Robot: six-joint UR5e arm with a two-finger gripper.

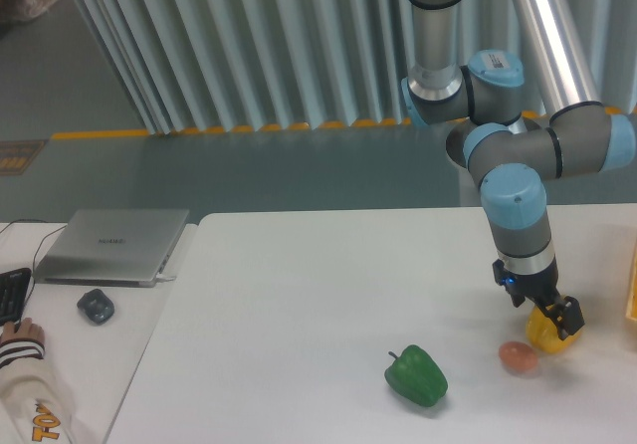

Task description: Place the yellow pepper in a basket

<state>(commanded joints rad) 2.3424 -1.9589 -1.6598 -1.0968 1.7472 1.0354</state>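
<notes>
The yellow pepper [543,337] rests on the white table [328,285] near its right front, with only its lower part showing. My gripper [550,317] points down onto its top, one finger on each side, and is wide open. The pepper still seems to touch the table. A narrow yellow-orange sliver of the basket [632,287] shows at the right edge of the frame, a short way right of the pepper.
A small orange-brown egg-shaped thing [518,356] lies just left of the yellow pepper. A green pepper [416,375] sits further left. On the side desk are a laptop [111,245], a mouse [96,306], a keyboard [8,295] and a person's hand [22,339].
</notes>
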